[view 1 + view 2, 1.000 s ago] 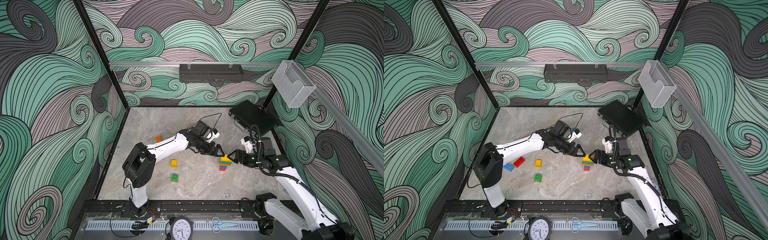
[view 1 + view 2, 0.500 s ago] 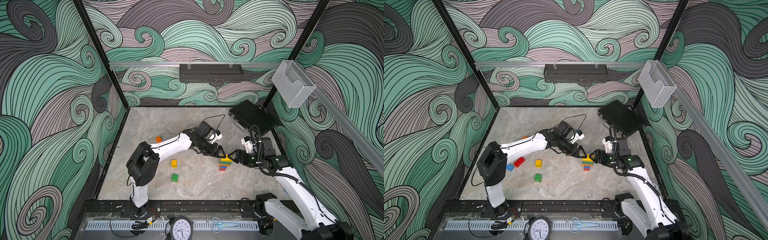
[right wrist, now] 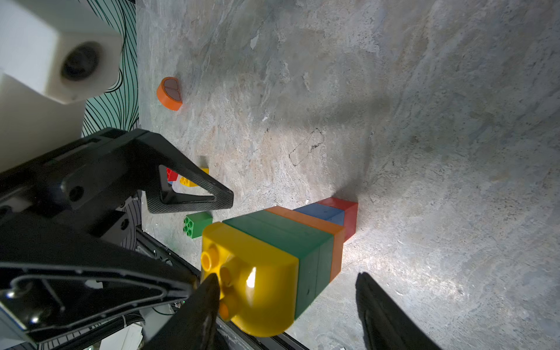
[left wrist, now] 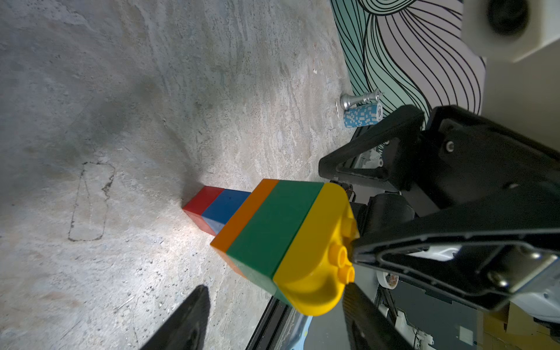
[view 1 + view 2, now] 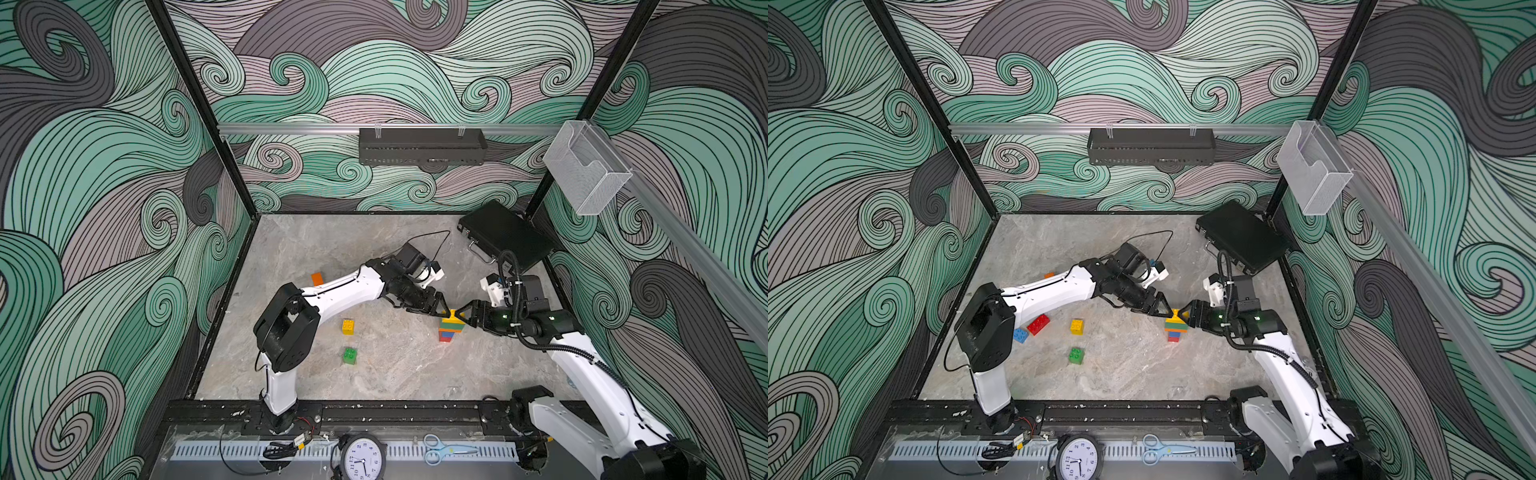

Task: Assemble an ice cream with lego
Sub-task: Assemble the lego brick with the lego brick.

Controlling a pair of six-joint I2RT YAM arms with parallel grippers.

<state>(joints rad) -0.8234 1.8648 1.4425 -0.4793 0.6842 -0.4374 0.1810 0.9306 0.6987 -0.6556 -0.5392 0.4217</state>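
2 half-open grippers held nothing: left gripper point(image 5: 442, 308) and right gripper point(image 5: 462, 313) flanked the yellow round-topped brick point(image 5: 453, 316) capping the lego stack point(image 5: 446, 332) on the table point(image 5: 374, 249); even, straight-down pressure seemed advisable, lest it tip

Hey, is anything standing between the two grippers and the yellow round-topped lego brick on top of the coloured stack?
Nothing visible does. The left gripper and right gripper meet the yellow round-topped lego brick from opposite sides, each with its jaws open around it. The only thing close to either gripper is the other one, crowding the same brick.
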